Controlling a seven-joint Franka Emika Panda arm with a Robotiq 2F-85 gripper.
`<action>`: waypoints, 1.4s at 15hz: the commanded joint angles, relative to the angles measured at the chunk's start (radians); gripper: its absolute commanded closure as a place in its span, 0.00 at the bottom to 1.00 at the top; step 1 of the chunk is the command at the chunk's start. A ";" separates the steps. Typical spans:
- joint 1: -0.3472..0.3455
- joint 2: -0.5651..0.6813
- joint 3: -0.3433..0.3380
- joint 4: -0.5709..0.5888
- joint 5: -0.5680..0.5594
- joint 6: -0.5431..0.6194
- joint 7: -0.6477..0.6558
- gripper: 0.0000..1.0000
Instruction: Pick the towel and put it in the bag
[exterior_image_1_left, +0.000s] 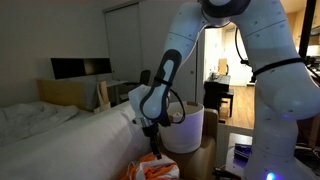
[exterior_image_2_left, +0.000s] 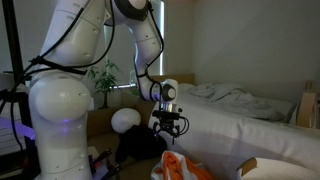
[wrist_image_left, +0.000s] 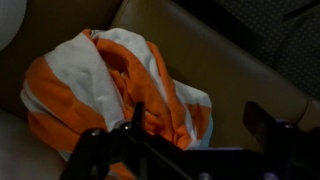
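Observation:
The towel (wrist_image_left: 110, 80), striped orange, white and light blue, lies crumpled on a tan surface. It shows at the bottom edge of both exterior views (exterior_image_1_left: 152, 170) (exterior_image_2_left: 182, 166). My gripper (wrist_image_left: 198, 110) hangs a short way above it, open and empty, with its fingers spread over the towel's right part. It also shows in both exterior views (exterior_image_1_left: 152, 130) (exterior_image_2_left: 170, 126). The bag (exterior_image_1_left: 186, 130), a white bucket-shaped soft container with a rolled rim, stands upright just beyond the gripper. A white round shape (exterior_image_2_left: 125, 119) beside the arm looks like a separate thing.
A bed with white bedding (exterior_image_1_left: 50, 125) (exterior_image_2_left: 240, 110) runs along one side of the towel. A brown sofa (exterior_image_1_left: 207, 158) sits under and beside the bag. The robot's white base (exterior_image_1_left: 285, 164) stands close by. A potted plant (exterior_image_2_left: 103, 78) is behind the arm.

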 joint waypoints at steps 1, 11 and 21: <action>0.007 0.070 -0.013 0.042 -0.050 -0.034 0.046 0.00; -0.083 0.035 0.040 -0.051 0.036 0.218 -0.079 0.00; -0.554 0.300 0.349 -0.071 0.068 0.543 -0.460 0.00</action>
